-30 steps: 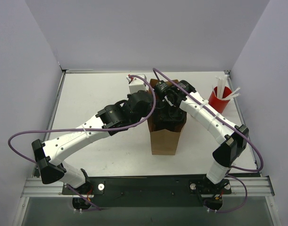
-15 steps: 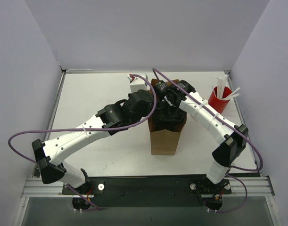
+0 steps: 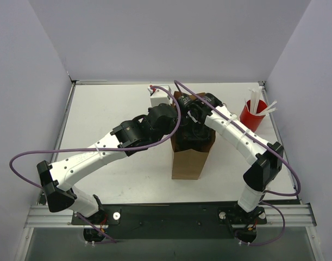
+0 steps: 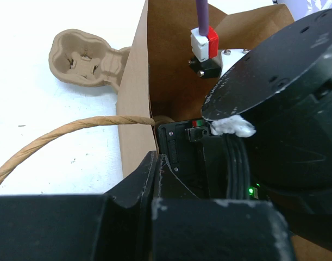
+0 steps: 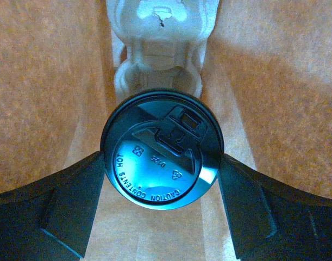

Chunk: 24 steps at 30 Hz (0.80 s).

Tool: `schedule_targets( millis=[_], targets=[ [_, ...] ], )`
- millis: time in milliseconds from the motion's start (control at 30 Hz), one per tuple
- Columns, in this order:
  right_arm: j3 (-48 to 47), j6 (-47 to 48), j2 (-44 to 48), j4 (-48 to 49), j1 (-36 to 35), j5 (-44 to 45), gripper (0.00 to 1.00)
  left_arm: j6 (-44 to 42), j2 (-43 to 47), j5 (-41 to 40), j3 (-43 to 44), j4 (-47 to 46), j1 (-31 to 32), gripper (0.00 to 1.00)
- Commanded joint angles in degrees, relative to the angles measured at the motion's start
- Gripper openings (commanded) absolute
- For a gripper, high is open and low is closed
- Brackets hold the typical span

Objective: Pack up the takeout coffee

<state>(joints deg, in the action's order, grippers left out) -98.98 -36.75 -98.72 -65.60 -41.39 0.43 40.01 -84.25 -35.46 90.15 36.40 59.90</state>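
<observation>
The takeout coffee (image 5: 162, 149) shows in the right wrist view from above, as a round black lid. It hangs inside the brown paper bag (image 3: 187, 160), above a pale pulp cup carrier (image 5: 157, 32) on the bag's floor. My right gripper (image 5: 162, 174) reaches down into the bag, and its fingers (image 5: 73, 201) press on both sides of the lid. My left gripper (image 4: 157, 162) is shut on the bag's left wall at the rim, next to the twisted paper handle (image 4: 73, 128). In the top view the right arm (image 3: 195, 117) hides the bag's mouth.
A second pulp cup carrier (image 4: 84, 54) lies on the white table beyond the bag. A red cup with white sticks (image 3: 252, 113) stands at the back right. Grey walls enclose the table on three sides.
The right arm has shifted slightly left and lower into the bag, and the bag has shifted slightly with it. The left arm has kept its hold on the bag's rim.
</observation>
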Motion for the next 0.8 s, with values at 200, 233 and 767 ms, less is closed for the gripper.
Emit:
schedule_targets(
  millis=[200,233,767],
  targets=[
    [2.7,0.7,-0.5,-1.2,-0.5,1.3,0.76,-0.2,0.8,0.0,1.7,-2.7,0.0,0.00],
    [2.7,0.7,-0.5,-1.2,-0.5,1.4,0.76,-0.1,0.8,0.0,1.6,-2.7,0.0,0.00],
    [-3.0,1.2,-0.1,-2.8,-0.8,1.6,0.77,-0.7,0.2,-0.1,2.3,-1.7,0.0,0.00]
  ],
)
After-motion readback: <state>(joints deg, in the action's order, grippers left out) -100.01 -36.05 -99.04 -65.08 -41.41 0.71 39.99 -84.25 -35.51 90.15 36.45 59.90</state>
